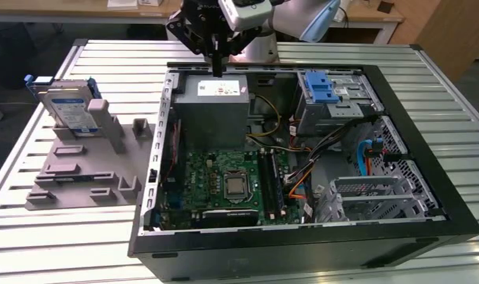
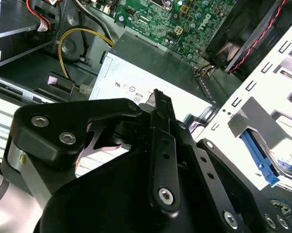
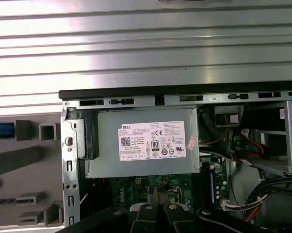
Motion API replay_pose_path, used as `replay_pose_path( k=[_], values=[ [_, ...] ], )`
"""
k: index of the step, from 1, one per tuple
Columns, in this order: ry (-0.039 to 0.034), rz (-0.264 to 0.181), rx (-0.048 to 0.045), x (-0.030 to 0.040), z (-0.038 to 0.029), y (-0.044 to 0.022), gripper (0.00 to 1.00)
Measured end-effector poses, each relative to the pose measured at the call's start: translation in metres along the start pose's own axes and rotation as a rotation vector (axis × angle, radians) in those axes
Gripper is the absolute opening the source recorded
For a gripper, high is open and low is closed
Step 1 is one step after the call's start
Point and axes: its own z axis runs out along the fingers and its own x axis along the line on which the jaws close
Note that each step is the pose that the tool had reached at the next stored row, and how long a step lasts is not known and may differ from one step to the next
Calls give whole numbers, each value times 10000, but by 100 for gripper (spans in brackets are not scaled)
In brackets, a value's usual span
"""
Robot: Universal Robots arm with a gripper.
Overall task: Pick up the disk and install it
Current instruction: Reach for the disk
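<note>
End effector cropped, disk partly hidden

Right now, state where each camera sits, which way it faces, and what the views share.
Exterior view: off the arm, raised, looking down on the open computer case; the arm and tool hang over the power supply; the disk stands at the exterior view's left.
First wrist view: on the arm, facing straight down at the power supply; the tool shows.
Second wrist view: on the arm, looking obliquely past the tool.
Shared: tool, power supply.

Bright, even light; glare whitens the slatted table, shadows soft.
</note>
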Motion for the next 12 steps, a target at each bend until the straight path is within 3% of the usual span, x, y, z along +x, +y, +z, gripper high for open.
replay_pose_path(
  k=[12],
  values=[
    [0,0,0,37,-1,-3,11]
  ],
)
